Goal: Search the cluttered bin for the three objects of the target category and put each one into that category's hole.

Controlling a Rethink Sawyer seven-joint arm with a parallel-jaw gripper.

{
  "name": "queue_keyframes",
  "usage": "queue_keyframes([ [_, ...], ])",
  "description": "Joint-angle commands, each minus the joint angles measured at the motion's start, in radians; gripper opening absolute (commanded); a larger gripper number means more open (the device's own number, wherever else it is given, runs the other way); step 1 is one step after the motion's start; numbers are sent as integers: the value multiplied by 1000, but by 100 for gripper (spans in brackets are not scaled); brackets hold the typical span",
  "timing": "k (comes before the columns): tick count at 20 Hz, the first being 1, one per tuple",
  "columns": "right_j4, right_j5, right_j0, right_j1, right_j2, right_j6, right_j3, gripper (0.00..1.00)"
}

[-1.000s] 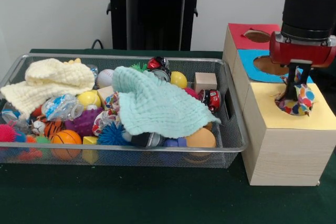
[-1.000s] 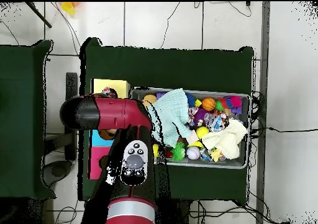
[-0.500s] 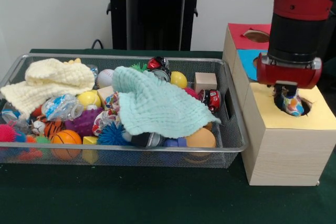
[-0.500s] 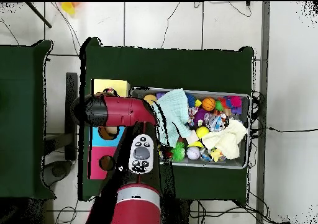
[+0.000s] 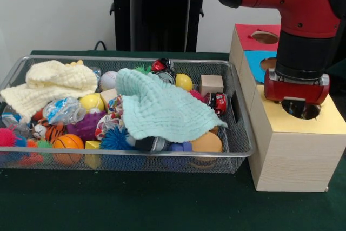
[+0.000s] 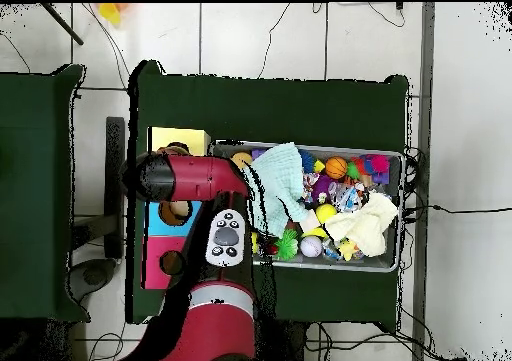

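My gripper (image 5: pixel 297 107) reaches down into the round hole of the yellow-topped box (image 5: pixel 327 124); its tips are sunk in the dark hole and only small bits of the dotted wrapper show at them. The dotted wrapper is almost out of view. The wire-mesh bin (image 5: pixel 135 156) stands left of the boxes and also shows in the overhead view (image 6: pixel 392 158). In it, a white wrapper with coloured dots (image 5: pixel 106 124) peeks out at the left edge of the mint cloth (image 5: pixel 159 111). A light-blue and white crinkled packet (image 5: pixel 64 110) lies below the cream cloth (image 5: pixel 52 82). In the overhead view the arm (image 6: pixel 190 177) covers the gripper.
A blue-topped box (image 5: pixel 258 59) and a red-topped box (image 5: pixel 258 35) stand behind the yellow one. The bin holds several balls, spiky toys, a wooden cube (image 5: pixel 211 84) and a small red car (image 5: pixel 220 103). The black pedestal (image 5: pixel 158 12) stands behind the bin.
The gripper pushed the dotted wrapper down into the yellow box's hole; the wrapper showed a second ago, only its tip half a second ago, and now only small bits. The arm moved mostly down.
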Motion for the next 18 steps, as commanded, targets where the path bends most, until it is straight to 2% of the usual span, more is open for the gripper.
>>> queue_keyframes([
  [1,3,68,2,14,28,143,22,0],
  [8,10,107,18,-24,11,154,39,0],
  [18,21,238,12,-185,15,133,116,0],
])
